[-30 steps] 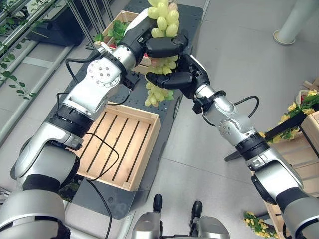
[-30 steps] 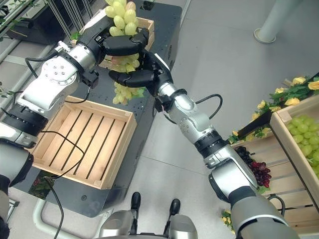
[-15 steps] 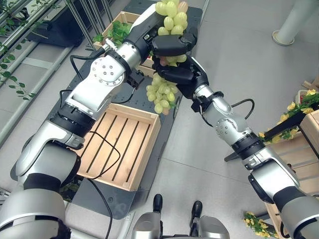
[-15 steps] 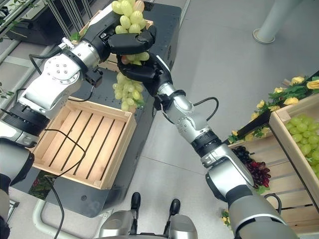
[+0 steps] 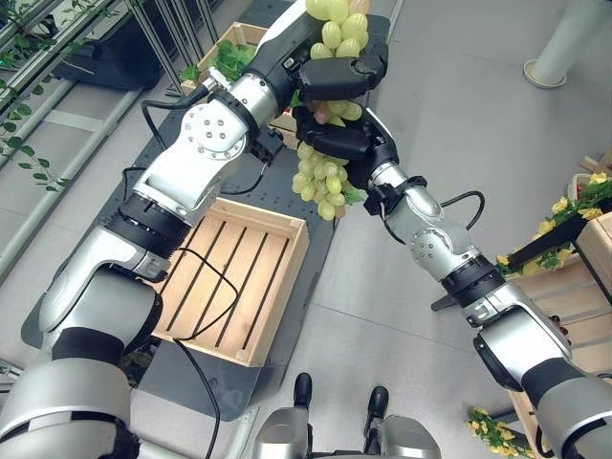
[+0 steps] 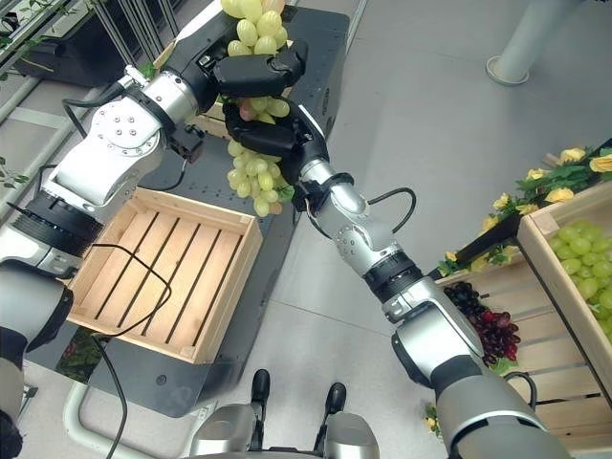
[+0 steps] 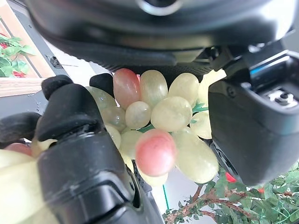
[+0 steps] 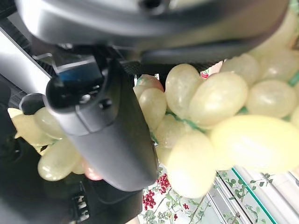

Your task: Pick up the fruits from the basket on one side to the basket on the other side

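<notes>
A bunch of green grapes (image 5: 320,182) is gripped at upper centre by the left robot hand (image 5: 339,76) and right robot hand (image 5: 335,142), above a wooden crate (image 5: 229,277).

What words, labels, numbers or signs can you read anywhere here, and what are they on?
None can be read. No lettering shows on the empty slatted wooden crate, the bunch of green grapes, the left hand or the right hand; both hands hold that bunch.
</notes>
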